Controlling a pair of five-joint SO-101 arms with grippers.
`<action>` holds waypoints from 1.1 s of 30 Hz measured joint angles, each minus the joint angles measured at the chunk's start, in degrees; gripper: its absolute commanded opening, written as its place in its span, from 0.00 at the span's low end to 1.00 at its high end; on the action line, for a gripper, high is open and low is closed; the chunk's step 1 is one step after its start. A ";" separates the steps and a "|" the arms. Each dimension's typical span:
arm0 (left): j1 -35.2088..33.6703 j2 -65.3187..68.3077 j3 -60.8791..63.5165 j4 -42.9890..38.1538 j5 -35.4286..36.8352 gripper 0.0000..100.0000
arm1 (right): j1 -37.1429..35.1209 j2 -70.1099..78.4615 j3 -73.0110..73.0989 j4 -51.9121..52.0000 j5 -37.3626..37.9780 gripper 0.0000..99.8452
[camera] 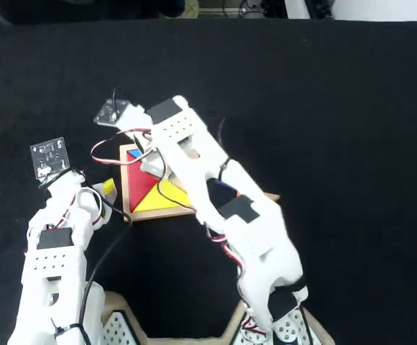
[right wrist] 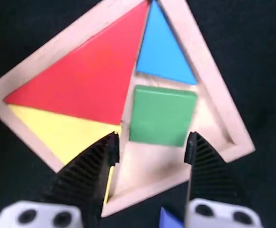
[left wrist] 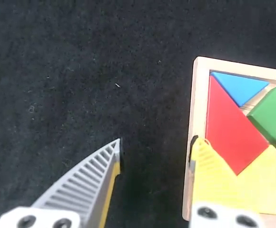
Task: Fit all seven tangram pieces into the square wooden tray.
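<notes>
The square wooden tray (camera: 159,213) sits on the black counter (camera: 338,108), near its middle, between the two arms. Four pieces lie flat in it: a large red triangle (right wrist: 83,85), a large yellow triangle (right wrist: 62,133) edge to edge with it, a blue triangle (right wrist: 164,52) in one corner, and a green square (right wrist: 162,114) just beside the blue one. A patch of bare tray floor shows next to the square. A small blue piece (right wrist: 169,219) lies outside the tray, close to its rim.

The right arm (camera: 223,208) stretches across the tray and hides much of it from above. The right gripper (right wrist: 150,147) hangs over the tray with its fingers (right wrist: 97,164) spread wider than the green square, gripping nothing.

The left gripper (left wrist: 154,152) sits low at the tray's outer edge, its fingers (left wrist: 90,178) spread and empty. One is over the counter and the other overlaps the tray's rim.
</notes>
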 measured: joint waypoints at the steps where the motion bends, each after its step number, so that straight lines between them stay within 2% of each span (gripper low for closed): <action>1: 0.00 0.00 0.00 0.00 0.00 0.25 | 0.26 -0.97 0.00 0.00 0.26 0.11; 3: 0.00 0.00 0.00 0.00 0.00 0.25 | 2.20 -2.90 0.00 -0.35 0.44 0.00; 6: 0.00 0.00 0.00 0.00 0.00 0.25 | 7.21 -3.60 0.09 -2.99 0.44 0.05; 10: 0.00 0.00 0.00 0.00 0.00 0.25 | 9.93 -2.55 0.97 -5.27 0.26 0.01; 20: 0.00 0.00 0.00 0.00 0.00 0.25 | 7.91 5.10 1.05 -6.24 0.26 0.01; 33: 0.00 0.00 0.00 0.00 0.00 0.25 | 5.10 3.78 1.05 -6.07 0.26 0.01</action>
